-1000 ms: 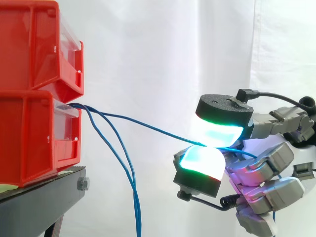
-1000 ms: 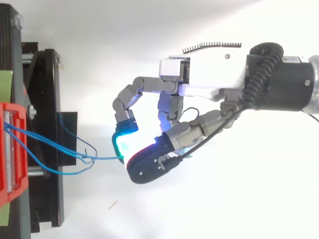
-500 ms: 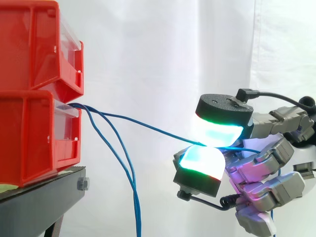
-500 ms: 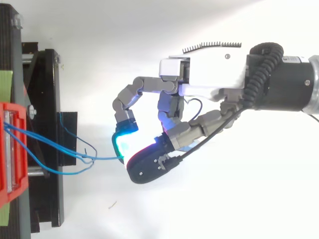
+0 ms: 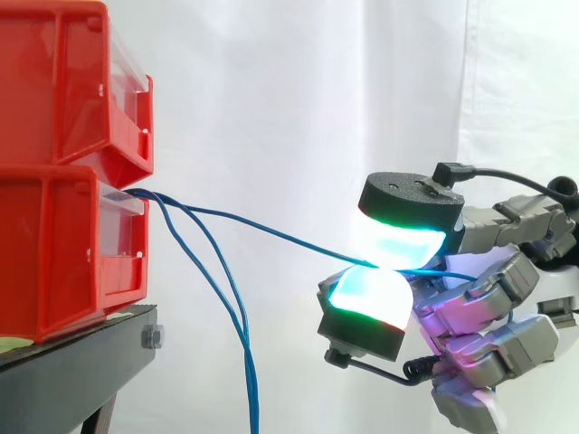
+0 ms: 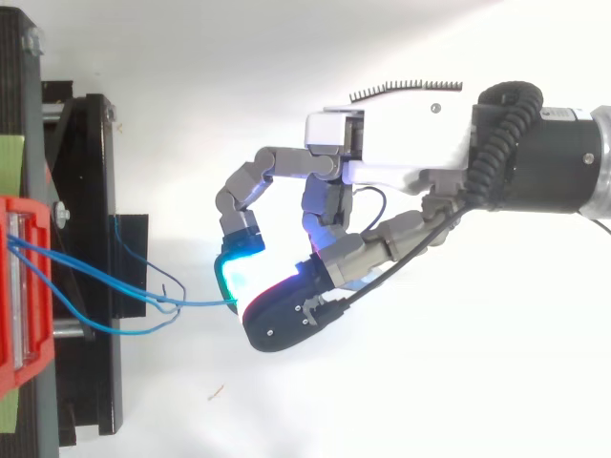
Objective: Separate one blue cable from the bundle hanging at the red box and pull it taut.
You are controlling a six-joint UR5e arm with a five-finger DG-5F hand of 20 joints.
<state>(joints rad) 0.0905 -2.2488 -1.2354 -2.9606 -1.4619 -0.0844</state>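
Observation:
Several thin blue cables leave the front of the lower red bin (image 5: 63, 253). One blue cable (image 5: 262, 231) runs out to the right, nearly straight with a slight sag, into the hand (image 5: 488, 298). Two glowing fingertips (image 5: 369, 297) pinch that cable between them. From above, the same cable (image 6: 196, 303) reaches the hand (image 6: 401, 143) at its cyan pad. The other blue cables (image 5: 237, 325) droop from the bin and hang down past the bottom edge.
A second red bin (image 5: 63, 81) is stacked on the lower one. Both rest on a black stand (image 5: 81, 366) at the left. In the top view the stand's black frame (image 6: 91, 191) lies left of the hand. A white curtain hangs behind.
The lower curled fingers of the hand have shifted slightly. The pinched cable and the hanging cables stay where they were.

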